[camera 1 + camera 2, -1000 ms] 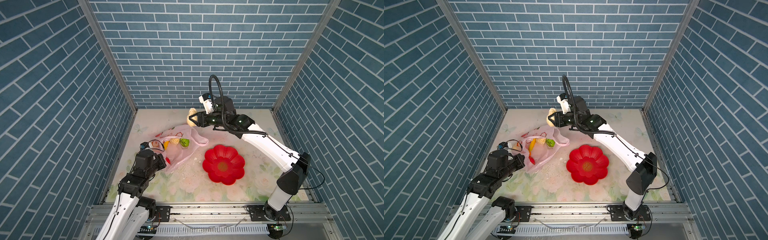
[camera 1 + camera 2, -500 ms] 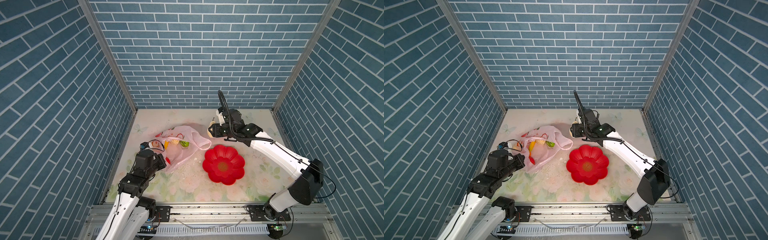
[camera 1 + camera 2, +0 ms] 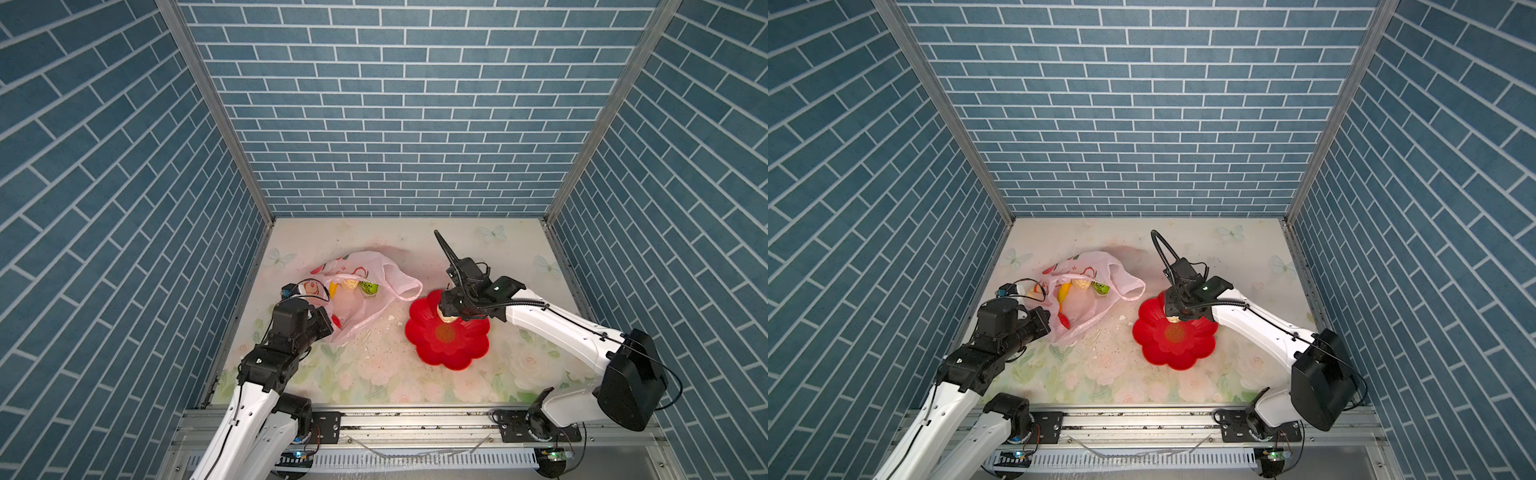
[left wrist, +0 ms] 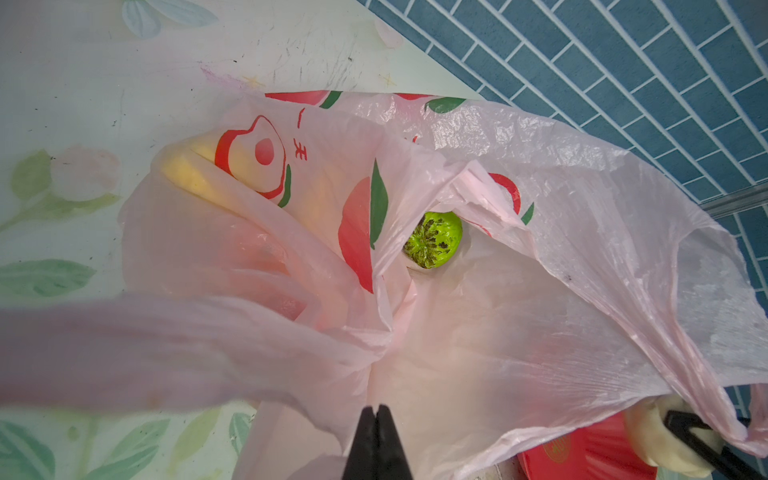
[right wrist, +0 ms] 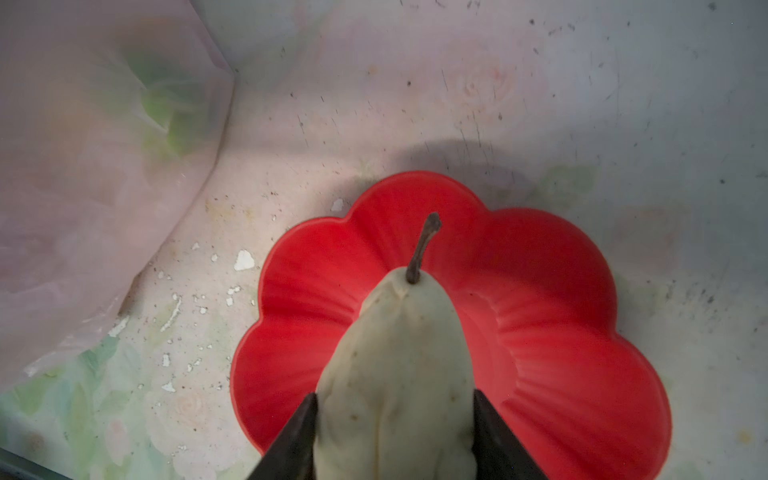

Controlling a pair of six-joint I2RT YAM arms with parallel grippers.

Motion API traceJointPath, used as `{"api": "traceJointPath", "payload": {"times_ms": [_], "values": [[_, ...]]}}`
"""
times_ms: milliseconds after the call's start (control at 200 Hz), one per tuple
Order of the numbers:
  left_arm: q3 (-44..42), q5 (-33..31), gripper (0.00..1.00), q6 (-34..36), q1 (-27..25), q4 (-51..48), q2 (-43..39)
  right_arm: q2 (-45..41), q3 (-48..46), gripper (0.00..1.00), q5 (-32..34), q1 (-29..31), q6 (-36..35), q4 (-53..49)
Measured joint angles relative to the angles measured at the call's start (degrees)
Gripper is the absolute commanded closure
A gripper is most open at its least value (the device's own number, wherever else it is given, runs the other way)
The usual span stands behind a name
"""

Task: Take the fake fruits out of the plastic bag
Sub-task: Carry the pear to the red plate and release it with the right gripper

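Note:
The pale-pink plastic bag (image 3: 365, 274) (image 3: 1096, 270) lies at the left of the mat, its mouth facing right. Inside it show a green fruit (image 3: 369, 287) (image 4: 434, 241), a yellow banana (image 3: 1063, 293), a cream one (image 3: 350, 284) and a red one (image 3: 1064, 321). My left gripper (image 4: 377, 409) (image 3: 328, 322) is shut on the bag's near edge, pinching the film. My right gripper (image 5: 395, 397) (image 3: 448, 313) is shut on a cream pear-shaped fruit (image 5: 399, 353) (image 3: 1173, 318), holding it low over the red bowl's far side.
The red flower-shaped bowl (image 3: 457, 363) (image 3: 1183, 363) (image 5: 561, 299) sits at mid-table, right of the bag. White crumbs (image 5: 243, 261) are scattered on the floral mat between bag and bowl. Blue brick walls close in the left, back and right.
My right gripper has carried the cream fruit from the back of the table, rightward and forward, down over the red bowl. The bag's right handle has shifted slightly. The left arm has stayed still.

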Motion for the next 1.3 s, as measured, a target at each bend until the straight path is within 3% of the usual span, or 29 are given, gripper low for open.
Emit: {"api": "traceJointPath", "payload": {"times_ms": [830,1300], "values": [[-0.66,-0.92,1.00,-0.57,0.00,-0.52,-1.97,8.37,-6.51,0.71,-2.78,1.70,7.58,8.46],[-0.66,-1.29,1.00,-0.57,0.00,-0.92,-2.01,8.81,-6.56,0.42,-2.84,1.70,8.15,9.16]]}}
